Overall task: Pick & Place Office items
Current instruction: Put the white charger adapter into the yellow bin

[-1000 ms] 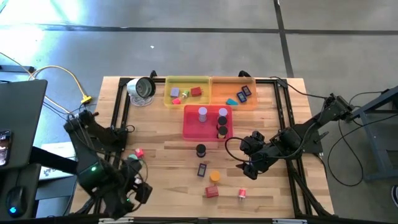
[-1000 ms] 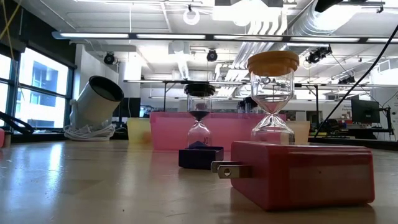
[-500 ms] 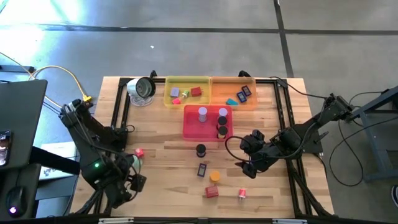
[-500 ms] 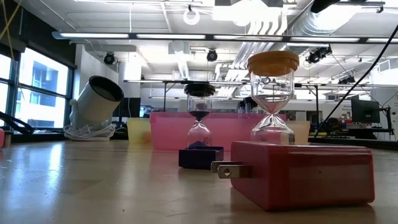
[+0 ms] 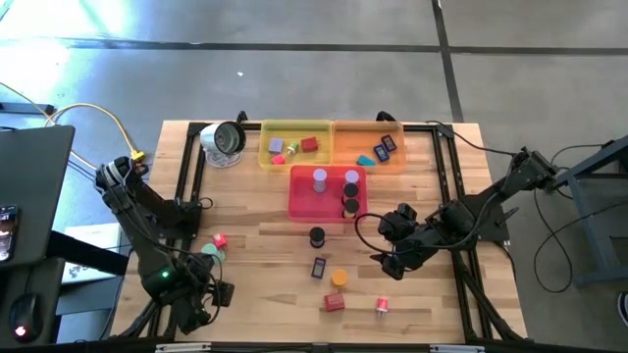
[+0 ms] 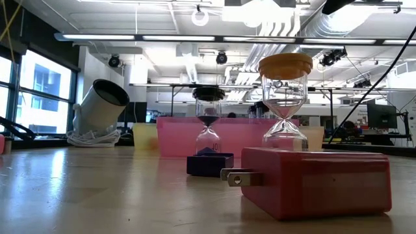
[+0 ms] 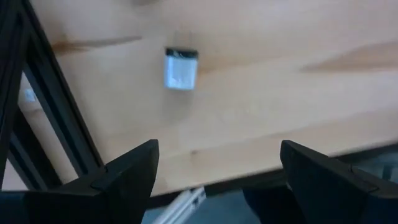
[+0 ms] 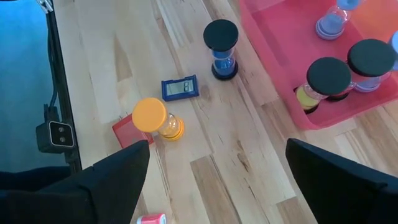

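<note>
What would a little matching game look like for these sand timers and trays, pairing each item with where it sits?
Items:
1. lilac-capped timer
2. orange-capped timer
3. blue rectangular piece
4. red block

Places:
A. in the yellow tray
B. in the pink tray
C. on the bare table, beside another red block
D. in the orange tray

Pairs: 1-B, 2-C, 3-D, 4-A
</note>
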{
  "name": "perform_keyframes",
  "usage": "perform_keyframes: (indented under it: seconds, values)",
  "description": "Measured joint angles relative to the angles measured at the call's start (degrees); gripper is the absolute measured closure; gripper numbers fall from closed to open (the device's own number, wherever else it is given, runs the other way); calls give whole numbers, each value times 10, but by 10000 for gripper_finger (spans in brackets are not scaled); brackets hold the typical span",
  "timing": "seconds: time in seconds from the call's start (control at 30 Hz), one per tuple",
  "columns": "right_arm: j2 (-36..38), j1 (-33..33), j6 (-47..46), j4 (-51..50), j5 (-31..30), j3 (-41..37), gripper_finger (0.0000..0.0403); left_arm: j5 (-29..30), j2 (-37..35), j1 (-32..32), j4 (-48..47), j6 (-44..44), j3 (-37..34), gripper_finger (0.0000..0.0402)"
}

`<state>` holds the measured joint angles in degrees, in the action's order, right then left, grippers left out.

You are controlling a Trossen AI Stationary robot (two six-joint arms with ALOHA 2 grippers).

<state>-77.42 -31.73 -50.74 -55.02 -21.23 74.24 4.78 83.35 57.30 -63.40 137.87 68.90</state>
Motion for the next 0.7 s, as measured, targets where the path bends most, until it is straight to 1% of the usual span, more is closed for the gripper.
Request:
perform_keyframes:
  seconds: [0.07, 0.23, 0.5, 0.7]
  values:
    - [0, 0, 0, 0, 1, 0, 37, 0, 0, 0, 4, 16, -12, 75]
    - [0, 0, 0, 0, 1, 0, 37, -2, 0, 0, 38, 13, -42, 75]
    - [0, 0, 3, 0, 2, 0, 37, -2, 0, -6, 47, -29, -94, 75]
    - [0, 0, 12, 0, 2, 0, 37, -6, 0, -26, 82, -84, -121, 75]
